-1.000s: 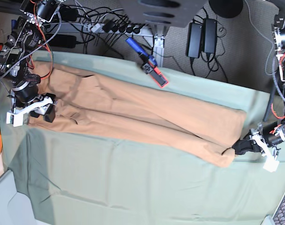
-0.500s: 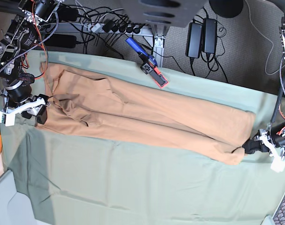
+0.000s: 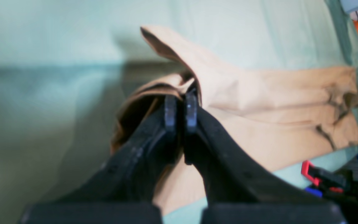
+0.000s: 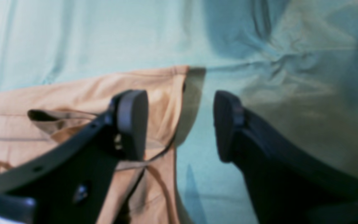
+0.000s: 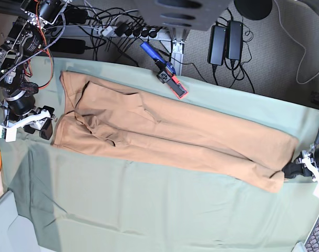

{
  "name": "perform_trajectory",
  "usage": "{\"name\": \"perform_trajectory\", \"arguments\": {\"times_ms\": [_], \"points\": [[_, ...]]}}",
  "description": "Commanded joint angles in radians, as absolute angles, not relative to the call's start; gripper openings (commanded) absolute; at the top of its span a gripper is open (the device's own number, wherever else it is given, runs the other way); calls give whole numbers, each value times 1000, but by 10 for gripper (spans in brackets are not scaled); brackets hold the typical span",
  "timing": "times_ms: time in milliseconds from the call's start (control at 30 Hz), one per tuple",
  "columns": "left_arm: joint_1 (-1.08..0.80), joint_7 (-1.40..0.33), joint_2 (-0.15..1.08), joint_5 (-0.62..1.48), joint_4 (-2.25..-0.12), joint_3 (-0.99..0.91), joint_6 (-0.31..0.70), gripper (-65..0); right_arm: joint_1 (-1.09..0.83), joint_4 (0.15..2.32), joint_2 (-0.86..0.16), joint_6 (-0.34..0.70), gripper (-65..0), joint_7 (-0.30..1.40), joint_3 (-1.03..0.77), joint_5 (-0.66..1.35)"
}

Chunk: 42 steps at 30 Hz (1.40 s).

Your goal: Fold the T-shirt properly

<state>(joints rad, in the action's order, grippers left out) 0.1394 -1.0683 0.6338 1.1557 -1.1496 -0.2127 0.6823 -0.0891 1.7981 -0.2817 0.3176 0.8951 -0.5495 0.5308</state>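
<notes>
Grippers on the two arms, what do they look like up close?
Both have matte black curved fingers ending in flat, rounded dark pads: left gripper, right gripper. From the base view, white brackets sit behind each, and red and black cables run along the right arm.

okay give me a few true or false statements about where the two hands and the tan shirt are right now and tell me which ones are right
1. The left hand is shut on a corner of the T-shirt. True.
2. The right hand is clamped on the shirt. False: it is open, one finger over the shirt's edge, the other over the green tablecloth.
3. The shirt lies stretched long across the tablecloth. True.
4. The shirt is folded into a neat square. False: it is a long band.
5. A red and blue clamp sits at the far table edge. True.
</notes>
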Motion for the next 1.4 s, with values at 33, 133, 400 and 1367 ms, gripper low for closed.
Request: {"name": "perform_trajectory", "arguments": {"times_ms": [33, 133, 400, 1367], "points": [[152, -1050, 659, 1177, -1162, -221, 698, -650, -78, 1816, -296, 368, -309, 876, -556, 539], [149, -1050, 659, 1177, -1162, -221, 698, -650, -78, 1816, -296, 368, -309, 876, -556, 540], [124, -1137, 654, 1329, -1276, -221, 698, -650, -78, 1814, -257, 368, -309, 872, -556, 533], [-37, -870, 44, 727, -1798, 221, 665, -650, -70, 1812, -250, 368, -309, 865, -556, 497]]}}
